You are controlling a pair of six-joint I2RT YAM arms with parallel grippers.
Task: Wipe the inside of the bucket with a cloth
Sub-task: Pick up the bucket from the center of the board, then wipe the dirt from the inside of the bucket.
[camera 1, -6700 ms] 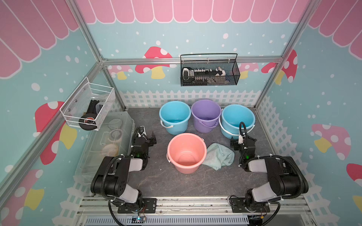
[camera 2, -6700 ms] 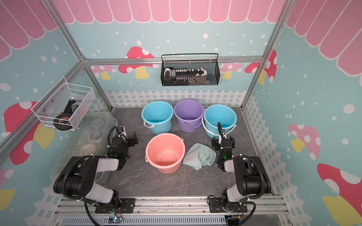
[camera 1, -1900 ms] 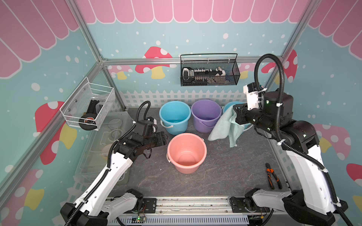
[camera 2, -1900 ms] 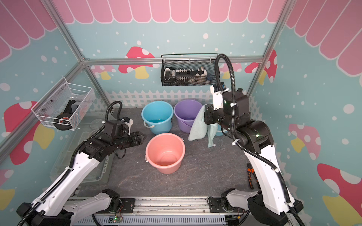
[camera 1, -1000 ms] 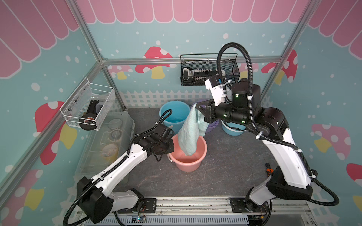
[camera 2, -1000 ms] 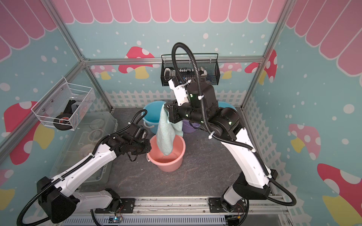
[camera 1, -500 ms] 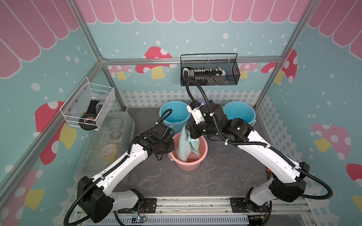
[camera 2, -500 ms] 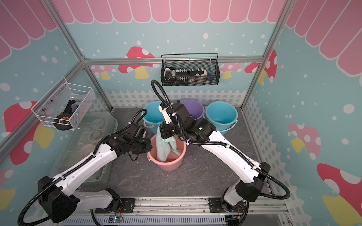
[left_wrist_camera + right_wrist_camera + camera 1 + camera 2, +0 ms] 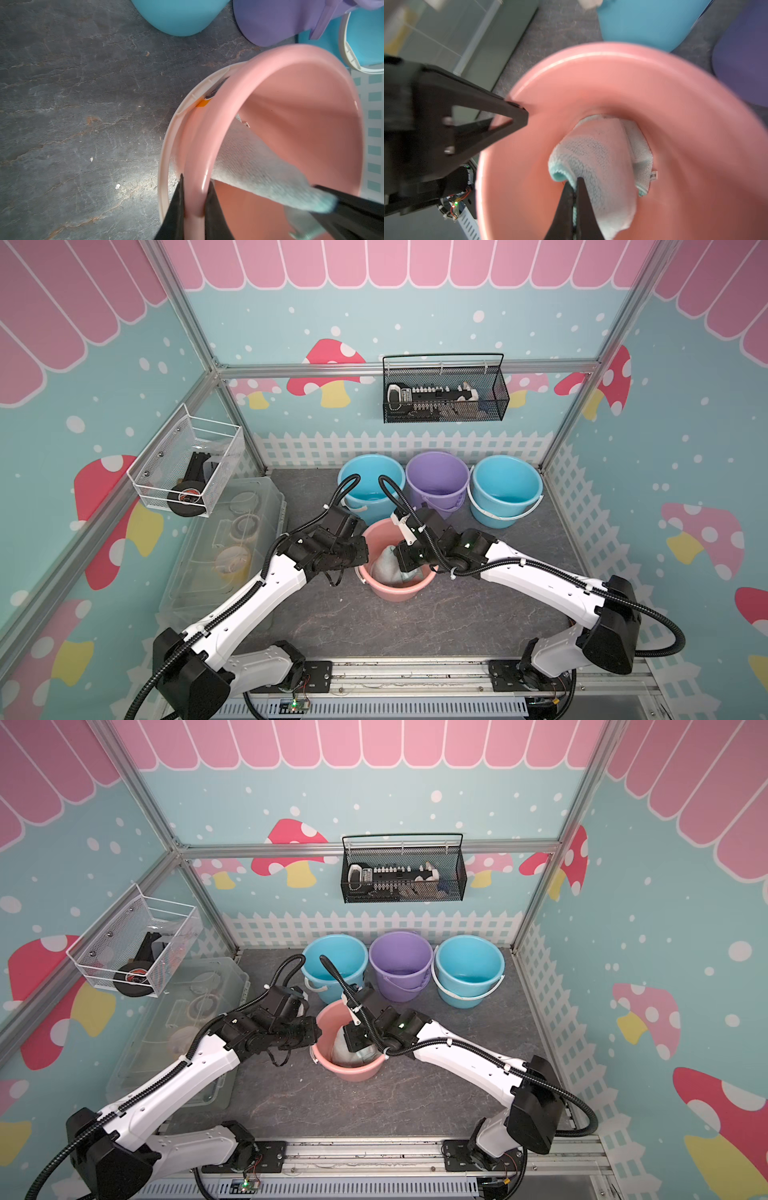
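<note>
We log pink bucket (image 9: 395,593) upright, just in front of the purple bucket (image 9: 432,502), left gripper (image 9: 196,182) pinching the pink rim, right gripper (image 9: 573,184) down inside it, jaws pressed together on a fold of the aqua cloth (image 9: 602,158), cloth bunched against the inner wall.

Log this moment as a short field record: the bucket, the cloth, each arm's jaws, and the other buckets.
target: pink bucket, upright, in front of the other buckets
cloth: pale aqua cloth, bunched inside the pink bucket
left jaws: shut on the pink bucket's rim, one inside the wall, one outside
right jaws: shut on a fold of the cloth, lowered into the pink bucket
behind: blue buckets with purple bucket between them, in a row, upright
</note>
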